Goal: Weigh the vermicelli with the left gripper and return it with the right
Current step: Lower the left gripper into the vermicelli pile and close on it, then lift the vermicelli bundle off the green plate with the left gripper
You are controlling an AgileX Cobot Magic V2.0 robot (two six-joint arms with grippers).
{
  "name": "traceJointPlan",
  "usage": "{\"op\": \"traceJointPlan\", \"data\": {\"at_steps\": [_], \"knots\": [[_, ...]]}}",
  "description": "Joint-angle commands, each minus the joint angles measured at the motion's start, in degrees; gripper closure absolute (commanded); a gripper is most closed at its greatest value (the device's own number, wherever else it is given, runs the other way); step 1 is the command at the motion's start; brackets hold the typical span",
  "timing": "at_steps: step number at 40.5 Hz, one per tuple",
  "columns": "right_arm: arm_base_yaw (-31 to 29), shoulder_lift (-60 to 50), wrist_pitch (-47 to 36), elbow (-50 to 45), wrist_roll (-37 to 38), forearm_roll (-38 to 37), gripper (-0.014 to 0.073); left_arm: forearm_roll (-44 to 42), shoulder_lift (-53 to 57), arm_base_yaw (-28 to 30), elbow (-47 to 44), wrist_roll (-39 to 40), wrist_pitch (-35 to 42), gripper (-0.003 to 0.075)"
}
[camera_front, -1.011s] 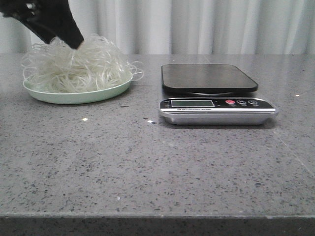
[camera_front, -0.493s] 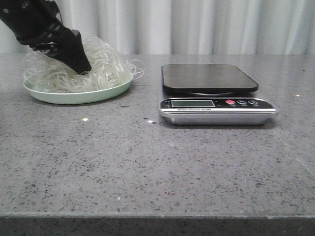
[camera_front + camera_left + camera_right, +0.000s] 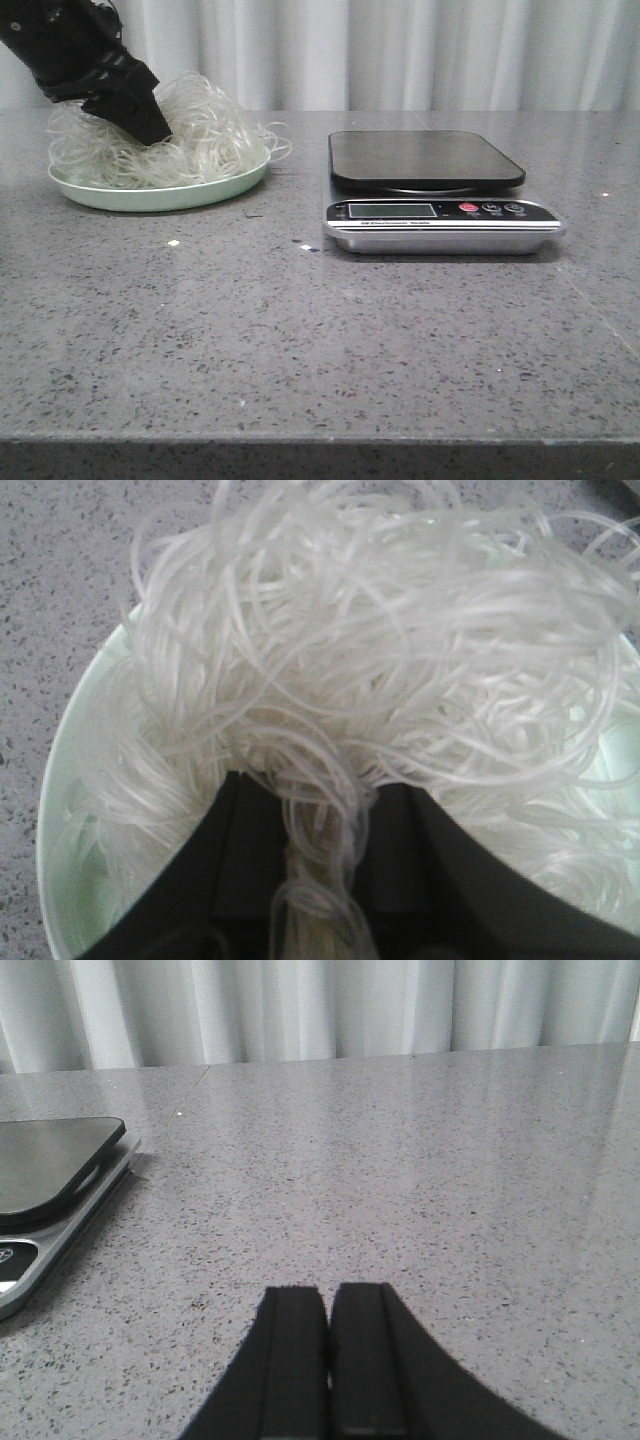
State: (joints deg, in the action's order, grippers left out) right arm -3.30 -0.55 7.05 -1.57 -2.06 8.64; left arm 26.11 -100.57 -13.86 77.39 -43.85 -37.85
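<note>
One bunch of the noodles (image 3: 315, 880) sits pinched between the left gripper (image 3: 150, 128) fingers, on the plate (image 3: 200, 190) at nine o'clock from the scale (image 3: 425, 160); lift slowly so strands untangle, while the right gripper (image 3: 328, 1360) rests closed and empty.

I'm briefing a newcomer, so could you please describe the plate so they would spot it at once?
On the grey speckled stone table, look to the far left, away from the silver kitchen scale with the black platform. There sits a shallow, round, pale green plate, the only dish, heaped with whitish vermicelli.
</note>
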Motion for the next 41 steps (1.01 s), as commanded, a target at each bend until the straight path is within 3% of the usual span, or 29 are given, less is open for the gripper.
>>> {"op": "traceJointPlan", "data": {"at_steps": [1,14,28,41], "knots": [[-0.42,-0.97,-4.12,0.45,-0.32,0.24,0.0443,1.24,3.09,-0.45,1.67,0.11,1.40,0.0575],[-0.42,-0.97,-4.12,0.45,-0.32,0.24,0.0443,1.58,9.18,-0.45,3.82,0.11,1.40,0.0576],[-0.42,-0.97,-4.19,0.45,-0.32,0.24,0.0443,3.49,14.91,-1.11,12.52,0.11,1.40,0.0577],[-0.42,-0.97,-4.19,0.45,-0.32,0.24,0.0443,4.59,15.17,-12.62,19.22,0.11,5.47,0.0577]]}}
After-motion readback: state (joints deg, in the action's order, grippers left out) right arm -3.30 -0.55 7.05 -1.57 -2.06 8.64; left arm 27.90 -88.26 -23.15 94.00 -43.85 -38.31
